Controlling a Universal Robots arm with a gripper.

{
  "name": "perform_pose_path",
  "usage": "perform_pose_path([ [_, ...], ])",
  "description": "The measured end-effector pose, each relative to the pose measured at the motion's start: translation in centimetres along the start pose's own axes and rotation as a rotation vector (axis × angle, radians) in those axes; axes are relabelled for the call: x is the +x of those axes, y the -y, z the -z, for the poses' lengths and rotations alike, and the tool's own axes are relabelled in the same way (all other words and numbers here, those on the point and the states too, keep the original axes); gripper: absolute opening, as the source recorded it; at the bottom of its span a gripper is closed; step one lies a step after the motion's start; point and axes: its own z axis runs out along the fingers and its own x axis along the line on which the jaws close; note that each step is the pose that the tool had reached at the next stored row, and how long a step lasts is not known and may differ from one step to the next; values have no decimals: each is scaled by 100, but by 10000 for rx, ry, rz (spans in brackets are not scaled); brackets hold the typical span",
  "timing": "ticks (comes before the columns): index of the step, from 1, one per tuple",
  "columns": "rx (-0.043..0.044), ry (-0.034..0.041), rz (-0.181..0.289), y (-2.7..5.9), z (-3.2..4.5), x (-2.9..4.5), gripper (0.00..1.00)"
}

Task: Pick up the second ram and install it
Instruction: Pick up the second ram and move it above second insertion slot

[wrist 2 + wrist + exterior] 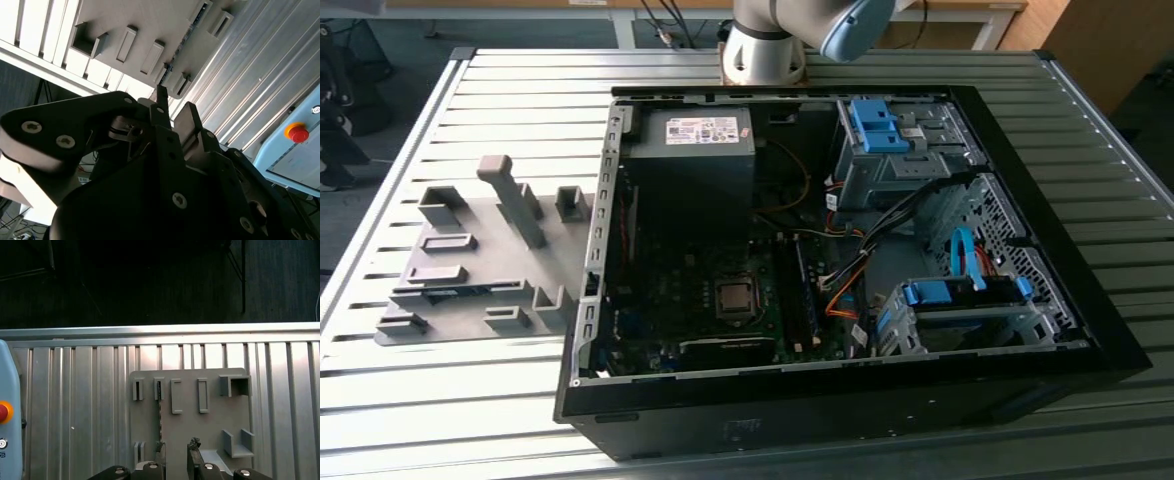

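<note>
The second ram (159, 412) stands on edge in a slot of the grey fixture plate (210, 430), a thin dark strip running between two small slot blocks. In the second wrist view the ram (181, 42) is a thin dark line across the same plate (150, 20). My gripper (176, 445) hangs well above the plate, open, with nothing between its fingers. One fingertip (160, 446) lines up with the ram's near end. Both dark fingers also appear in the second wrist view, with the gripper (176, 107) still apart from the ram.
The open computer case (1107, 330) lies on the slatted metal table (520, 90), to the exterior view's right of the fixture plate (467, 225). A tall grey post (514, 200) rises from that plate. A pendant with a red stop button (2, 412) lies on the table beside the plate.
</note>
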Motion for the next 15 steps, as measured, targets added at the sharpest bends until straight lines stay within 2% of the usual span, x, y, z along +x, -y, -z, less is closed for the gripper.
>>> perform_pose_path([
  [2, 4, 0, 0, 0, -5, 0, 32],
  [3, 5, 1, 0, 0, -8, 1, 38],
  [9, 4, 0, -1, 3, -65, 12, 38],
  [15, 5, 0, 0, 8, -167, 16, 38],
])
